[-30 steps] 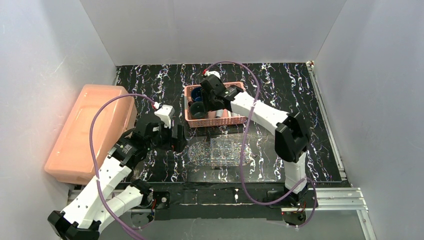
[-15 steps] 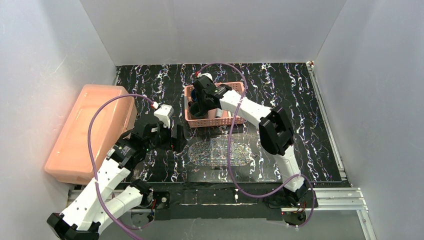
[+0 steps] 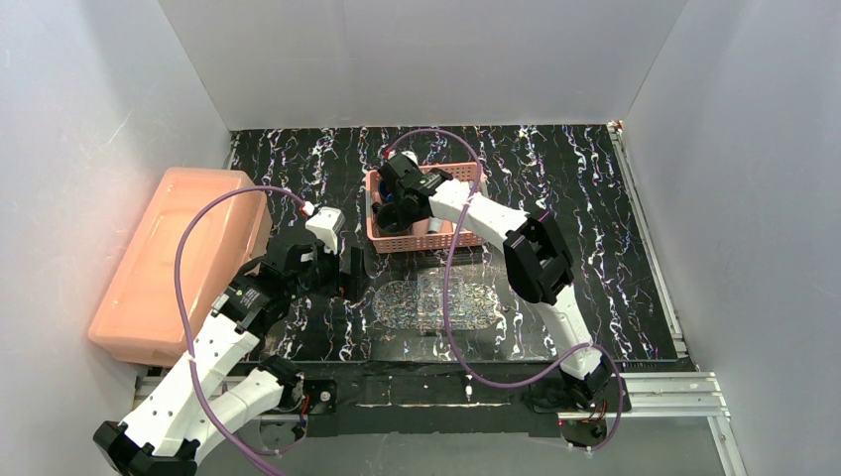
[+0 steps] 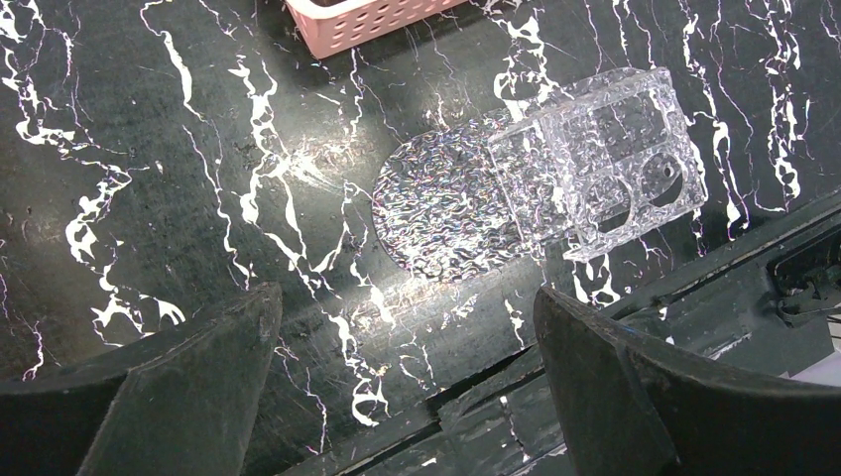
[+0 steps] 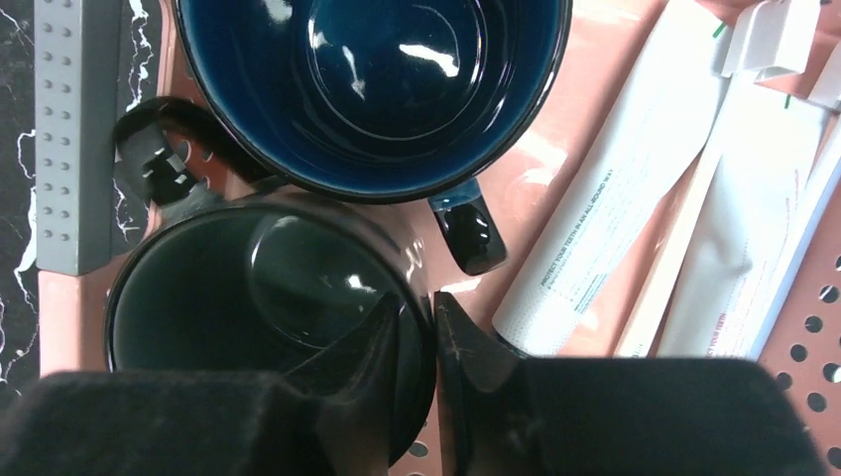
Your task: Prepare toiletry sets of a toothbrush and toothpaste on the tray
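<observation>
The glittery clear tray (image 3: 397, 303) (image 4: 446, 213) lies flat on the black marbled table, in front of the pink basket (image 3: 466, 238). My right gripper (image 3: 397, 212) (image 5: 433, 312) is down inside the basket, shut on the wall of a black cup (image 5: 198, 297), one finger inside the rim and one outside. White toothpaste tubes (image 5: 615, 208) lie in the basket beside the cups. I cannot make out a toothbrush among the white packets. My left gripper (image 3: 342, 270) (image 4: 405, 297) hangs open left of the tray, with nothing between its fingers.
A dark blue cup (image 5: 367, 89) stands behind the black one in the basket. A clear holder with round holes (image 4: 605, 169) sits on the tray's middle part. A big salmon box (image 3: 169, 263) fills the table's left side.
My right gripper has come down onto the black cup and closed on its rim. The left arm has stayed where it was.
</observation>
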